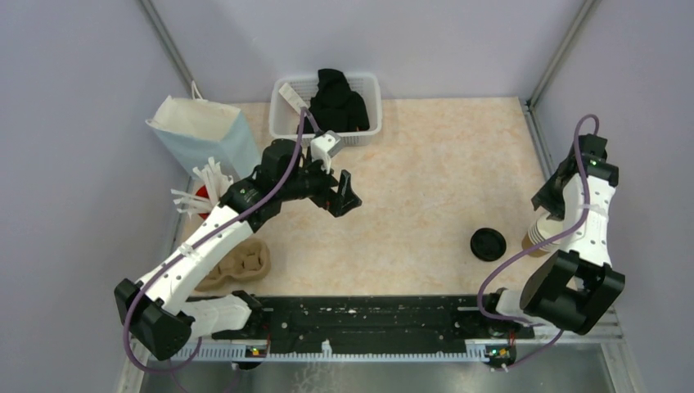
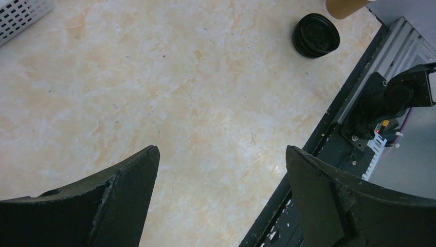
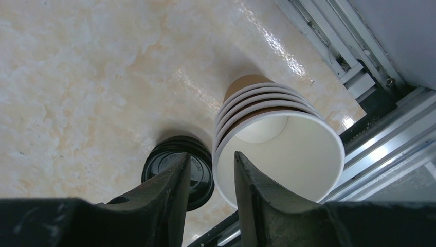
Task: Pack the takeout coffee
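Note:
A stack of several nested brown paper cups, white inside, stands at the table's right edge and shows right of centre in the right wrist view. A stack of black lids lies just left of it. My right gripper hangs over the stack. Its jaws are narrowed astride the top cup's left rim, one finger over the cup's inside and one outside above the lids, with a gap still showing on each side. My left gripper hovers wide open over bare table at centre left and holds nothing.
A white basket holding a black item stands at the back. A pale blue paper bag, a red cup of white straws and a moulded cardboard carrier line the left side. A black rail runs along the near edge.

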Available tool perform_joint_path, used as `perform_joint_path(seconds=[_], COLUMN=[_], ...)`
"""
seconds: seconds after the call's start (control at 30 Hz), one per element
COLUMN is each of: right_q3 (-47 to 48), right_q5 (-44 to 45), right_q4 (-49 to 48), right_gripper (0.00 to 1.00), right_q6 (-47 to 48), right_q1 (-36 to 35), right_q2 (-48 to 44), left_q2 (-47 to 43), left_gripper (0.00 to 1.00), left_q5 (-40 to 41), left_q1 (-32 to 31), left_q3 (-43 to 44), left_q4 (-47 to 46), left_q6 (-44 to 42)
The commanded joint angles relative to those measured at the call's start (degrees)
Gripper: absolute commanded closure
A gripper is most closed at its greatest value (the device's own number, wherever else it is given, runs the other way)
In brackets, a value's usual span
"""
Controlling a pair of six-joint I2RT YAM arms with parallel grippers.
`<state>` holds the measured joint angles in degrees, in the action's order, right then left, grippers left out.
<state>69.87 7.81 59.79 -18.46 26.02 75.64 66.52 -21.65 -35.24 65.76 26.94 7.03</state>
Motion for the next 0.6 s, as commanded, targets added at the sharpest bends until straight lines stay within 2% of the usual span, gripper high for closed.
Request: perform_joint_path(seconds=[0.0, 0.17, 0.43, 0.57], right_q3=[-1.0, -0.8, -0.9, -0.7], right_q5=[0.1, -0.3, -0.1, 0.5], right_q4=[-2.4, -3.2, -2.9, -2.7], right_gripper=[0.65, 0.67, 0.77, 0.85], right_q6=[0.5, 0.2, -0.1, 0.0], right_q1=[0.5, 0.5, 0.4, 0.4], right_q2=[-0.2, 0.6, 0.8, 0.6], left_q2=[0.2, 0.4, 0.6, 0.7], left_gripper=[0.01, 0.01, 0.01, 0.01], left_q5=[-1.0, -0.7, -0.4, 0.0], left_q1=[-0.2, -0.3, -0.5, -0.6], left_q3=[0.1, 0.5, 1.0, 1.2], left_q4=[-3.1, -2.8, -2.5, -2.2], left_q6=[-1.8, -2.1, -2.4, -2.7])
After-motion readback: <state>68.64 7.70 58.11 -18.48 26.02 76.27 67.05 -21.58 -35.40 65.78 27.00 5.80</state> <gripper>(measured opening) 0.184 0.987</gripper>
